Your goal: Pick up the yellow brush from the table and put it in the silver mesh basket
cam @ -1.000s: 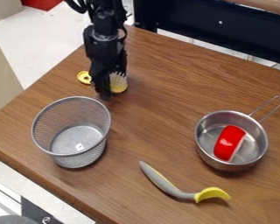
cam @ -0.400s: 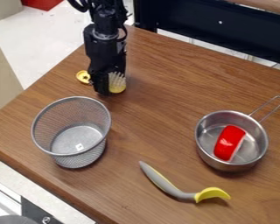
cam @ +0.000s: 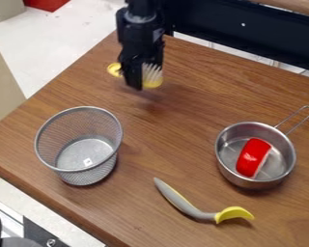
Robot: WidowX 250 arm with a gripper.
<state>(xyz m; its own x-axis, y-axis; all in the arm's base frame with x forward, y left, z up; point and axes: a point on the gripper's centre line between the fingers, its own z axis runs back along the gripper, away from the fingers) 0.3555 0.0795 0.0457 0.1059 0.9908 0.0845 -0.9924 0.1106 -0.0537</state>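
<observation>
Steel pan (cam: 252, 184) with red object (cam: 252, 157), mesh basket (cam: 92, 174), claw (cam: 140, 81) closed around yellow bristled brush (cam: 153, 83)

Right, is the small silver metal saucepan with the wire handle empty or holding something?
Not empty: a rounded red object with a pale edge lies inside the saucepan.
</observation>
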